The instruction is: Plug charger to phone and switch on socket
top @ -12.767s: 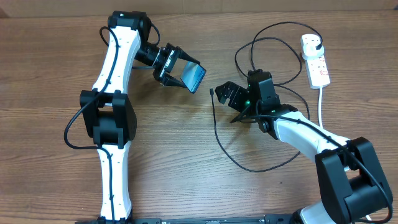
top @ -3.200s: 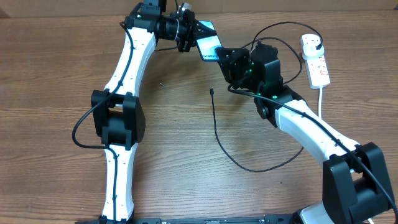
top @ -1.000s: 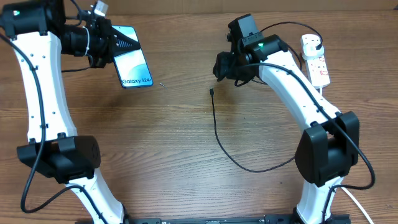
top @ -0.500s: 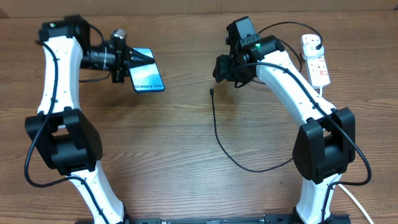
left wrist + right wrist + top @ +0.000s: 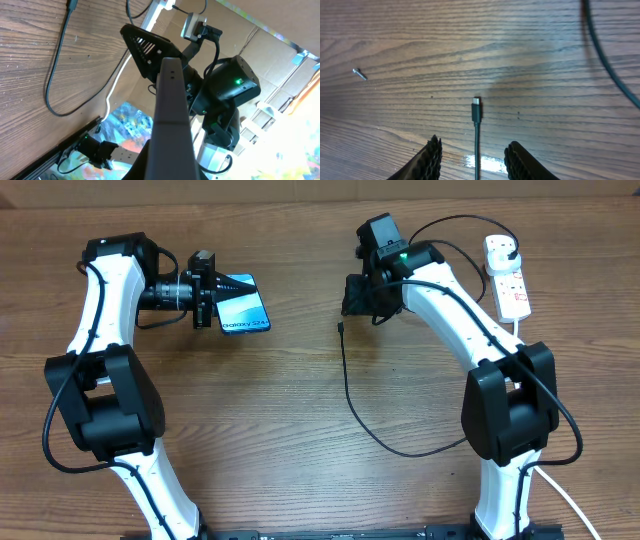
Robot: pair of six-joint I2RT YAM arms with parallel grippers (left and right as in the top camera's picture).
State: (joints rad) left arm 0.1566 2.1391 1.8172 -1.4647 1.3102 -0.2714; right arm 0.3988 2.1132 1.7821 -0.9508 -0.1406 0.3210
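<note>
The phone [image 5: 245,313], light-blue screen up with "Galaxy S24" text, is held above the table's left half, and my left gripper [image 5: 222,300] is shut on its left end. In the left wrist view the phone [image 5: 170,115] shows edge-on. The charger [image 5: 345,380] is a thin black cable looping over the table, its connector tip [image 5: 341,328] lying free. My right gripper [image 5: 354,304] hovers just above that tip. In the right wrist view the gripper [image 5: 476,161] stands open astride the cable, the connector tip [image 5: 476,107] ahead of the fingers. The white socket [image 5: 509,280] lies far right.
A white plug [image 5: 503,248] sits in the socket's far end, and a thick white cord [image 5: 516,340] runs from it toward the front. A tiny screw [image 5: 360,74] lies on the wood left of the connector. Another stretch of black cable [image 5: 602,55] crosses beyond the right gripper.
My left arm has swung the phone to the left, away from the table's middle. The right gripper's jaws have drawn closer together around the cable; that arm has also shifted.
</note>
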